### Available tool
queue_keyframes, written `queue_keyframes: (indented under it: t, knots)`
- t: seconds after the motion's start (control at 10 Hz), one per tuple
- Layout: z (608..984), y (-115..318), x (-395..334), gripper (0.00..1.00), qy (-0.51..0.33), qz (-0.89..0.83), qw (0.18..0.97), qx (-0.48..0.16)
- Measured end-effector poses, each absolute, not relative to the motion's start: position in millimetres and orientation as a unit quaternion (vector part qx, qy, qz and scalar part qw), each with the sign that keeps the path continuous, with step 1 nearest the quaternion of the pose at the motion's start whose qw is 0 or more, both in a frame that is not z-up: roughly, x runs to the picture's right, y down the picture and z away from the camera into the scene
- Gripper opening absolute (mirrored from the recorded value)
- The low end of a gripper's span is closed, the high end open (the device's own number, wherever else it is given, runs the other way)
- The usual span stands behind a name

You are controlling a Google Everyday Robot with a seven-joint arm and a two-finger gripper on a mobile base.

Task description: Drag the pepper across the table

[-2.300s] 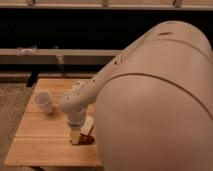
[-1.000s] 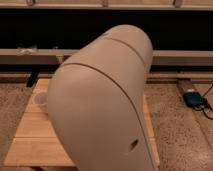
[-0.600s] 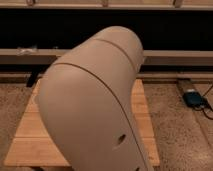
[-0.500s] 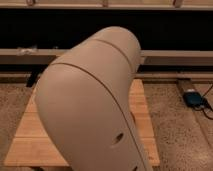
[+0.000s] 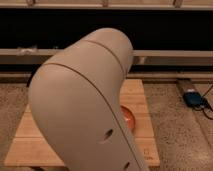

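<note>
arm [image 5: 82,107]: is filling the middle of the view and covering most of the table [image 5: 142,147]
gripper: is sitting hidden behind the arm; open or closed cannot be told
bowl [image 5: 129,118]: is peeking out orange-red at the arm's right edge, lying on the table's right half
blue box [image 5: 192,98]: is lying on the floor, right of the table

Dim, warm light, soft shading down the arm [image 5: 85,115], the tool hidden behind it

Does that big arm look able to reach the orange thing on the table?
Probably yes: the arm looms over the table right by the orange thing. Its pincer is hidden behind it, so I'm unsure.
</note>
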State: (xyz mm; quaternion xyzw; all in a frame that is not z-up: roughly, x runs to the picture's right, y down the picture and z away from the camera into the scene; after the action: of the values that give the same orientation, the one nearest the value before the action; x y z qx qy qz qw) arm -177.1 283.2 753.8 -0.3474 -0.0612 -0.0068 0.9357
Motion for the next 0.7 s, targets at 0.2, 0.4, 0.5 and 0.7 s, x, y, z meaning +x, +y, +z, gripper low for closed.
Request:
queue_keyframes:
  t: [0.2,0.4,0.5,0.7]
  knots:
    - [758.1,287.4,-175.7,0.80,-0.056,-0.013,0.934,-0.352]
    - [760.9,291.2,-175.7,0.80,-0.053,-0.018,0.933,-0.355]
    - [761.6,292.3,-175.5,0.80,-0.052,-0.021,0.933,-0.356]
    - [762.5,294.8,-175.0,0.78,-0.051,-0.025,0.932,-0.358]
